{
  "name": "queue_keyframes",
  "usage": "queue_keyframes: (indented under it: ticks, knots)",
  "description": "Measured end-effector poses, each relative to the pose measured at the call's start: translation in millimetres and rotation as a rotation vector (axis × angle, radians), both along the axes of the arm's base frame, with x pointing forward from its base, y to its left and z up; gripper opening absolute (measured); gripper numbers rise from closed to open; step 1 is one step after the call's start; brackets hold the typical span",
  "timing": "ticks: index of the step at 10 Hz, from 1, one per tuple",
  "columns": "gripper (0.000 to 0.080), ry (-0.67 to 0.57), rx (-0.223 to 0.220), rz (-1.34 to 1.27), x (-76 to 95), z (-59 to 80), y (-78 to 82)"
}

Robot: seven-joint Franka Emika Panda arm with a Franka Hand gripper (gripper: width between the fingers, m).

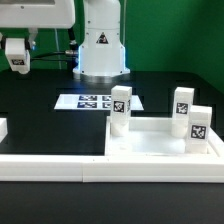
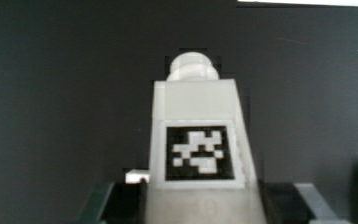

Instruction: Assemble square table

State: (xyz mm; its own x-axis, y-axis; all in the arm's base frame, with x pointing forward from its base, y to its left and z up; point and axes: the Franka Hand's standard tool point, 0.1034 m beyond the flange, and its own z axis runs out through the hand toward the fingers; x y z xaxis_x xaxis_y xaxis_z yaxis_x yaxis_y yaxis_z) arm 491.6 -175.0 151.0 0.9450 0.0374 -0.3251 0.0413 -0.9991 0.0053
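white square slab (image 1: 160,148) lies flat; three tagged leg blocks (image 1: 121,110) upright on it; fourth (image 2: 197,130) between fingers.

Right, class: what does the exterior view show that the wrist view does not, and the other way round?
Exterior only: the square table slab with three upright legs on it, the marker board. Wrist only: the rounded tip of the held leg block, close up. Both: that leg block in the claw, over the black table.
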Motion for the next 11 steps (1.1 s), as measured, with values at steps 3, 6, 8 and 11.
queue_keyframes:
  ticks: [3,6,8,11]
  knots:
    - [0.0291,-0.207,-0.021,-0.053,14.0,-2.7,42.4]
    - [0.0292,-0.4,-0.064,-0.091,70.6,16.0,86.8]
    - [0.0292,-0.559,-0.078,-0.071,74.9,13.7,82.5]
    - [0.0292,-0.765,-0.127,-0.043,74.4,14.6,73.1]
